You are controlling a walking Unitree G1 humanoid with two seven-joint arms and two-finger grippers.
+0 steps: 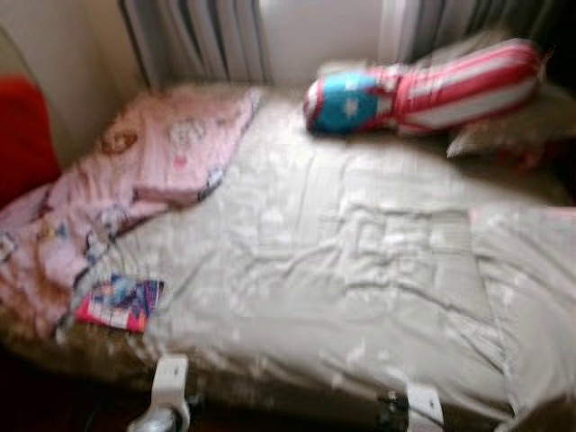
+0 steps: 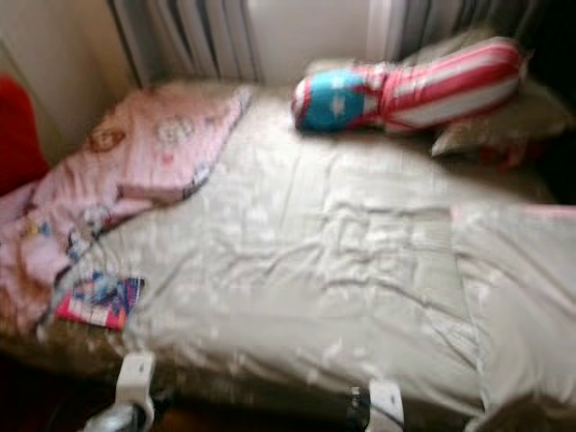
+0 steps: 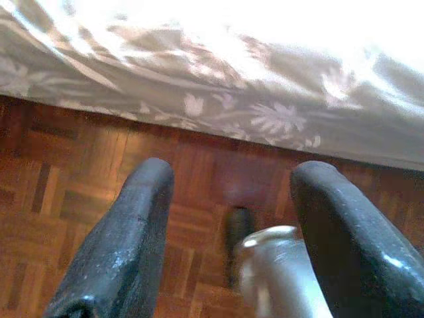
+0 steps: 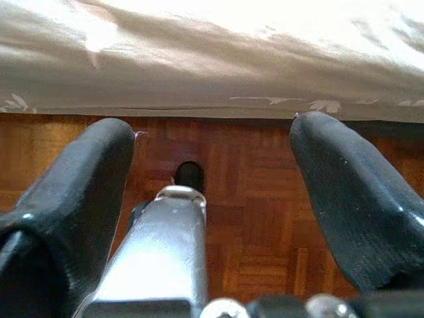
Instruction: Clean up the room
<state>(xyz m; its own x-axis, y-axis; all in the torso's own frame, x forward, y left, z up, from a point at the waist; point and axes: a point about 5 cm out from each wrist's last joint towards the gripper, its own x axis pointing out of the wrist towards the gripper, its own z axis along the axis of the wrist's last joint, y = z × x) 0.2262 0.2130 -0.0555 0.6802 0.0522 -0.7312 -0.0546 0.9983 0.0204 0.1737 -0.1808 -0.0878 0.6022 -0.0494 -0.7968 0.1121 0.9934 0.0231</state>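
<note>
scene: robot is standing at the near edge of a bed (image 1: 360, 297); head views are blurring, likely from motion
bed cover: grey flowered quilt (image 1: 342, 261) is lying spread and mostly flat, some wrinkles mid-bed
clutter left: pink blanket (image 1: 135, 180) is lying bunched along the far-left and left side
clutter near-left: colourful booklet (image 1: 120, 302) is sitting near the bed's near-left corner, just beside the pink blanket
far right: red-striped bolster with a blue end (image 1: 423, 90) is lying across the far side, resting by a grey pillow (image 1: 504, 126)
progress: early by my read; quilt is looking laid out, but blanket, booklet and bolster are waiting to be tidied
left tool (image 3: 228, 218): fingers are standing wide apart, holding nothing, touching nothing; hanging low over parquet floor (image 3: 79, 172) just beside the quilt's hanging edge
right tool (image 4: 212, 192): fingers are spread wide, gripping nothing; pointing at the floor below the bed edge
next: probably reaching for the booklet or blanket, nearest to the left tool
</note>
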